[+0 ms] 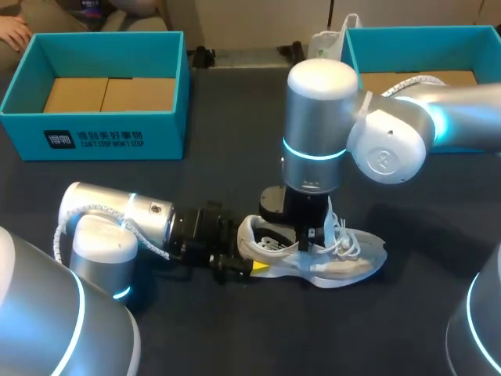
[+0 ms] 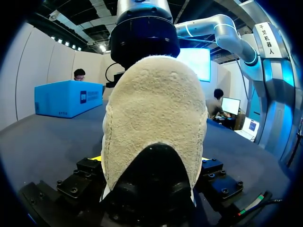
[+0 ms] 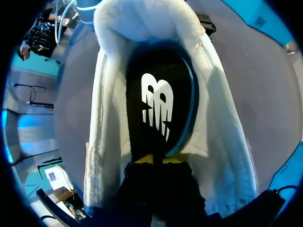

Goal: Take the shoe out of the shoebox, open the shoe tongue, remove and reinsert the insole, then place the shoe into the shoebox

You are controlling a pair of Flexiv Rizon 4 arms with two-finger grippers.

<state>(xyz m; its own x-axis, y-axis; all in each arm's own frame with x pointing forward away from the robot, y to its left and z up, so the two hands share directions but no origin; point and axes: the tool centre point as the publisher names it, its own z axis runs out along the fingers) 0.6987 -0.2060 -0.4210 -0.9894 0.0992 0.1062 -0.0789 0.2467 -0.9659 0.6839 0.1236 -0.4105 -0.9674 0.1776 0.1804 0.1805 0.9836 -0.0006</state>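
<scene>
We note a dark table [image 1: 235, 110], matte surface. White bag [image 1: 327, 43] at its far edge; we cannot tell if it rests on it.

The desk [image 1: 258, 337] is lit evenly from above, and a soft shadow is cast beside the shoe [image 1: 356, 262]. Glare is seen on the white shell of the right arm [image 1: 317, 86]. In the right wrist view the shoe's inside is left dark.

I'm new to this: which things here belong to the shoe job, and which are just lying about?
Job: white shoe; black insole; left gripper at its heel; right gripper on the insole; one teal shoebox, left box or right box, cannot tell which.
Lying about: the other box; white bag beside the right box.
</scene>
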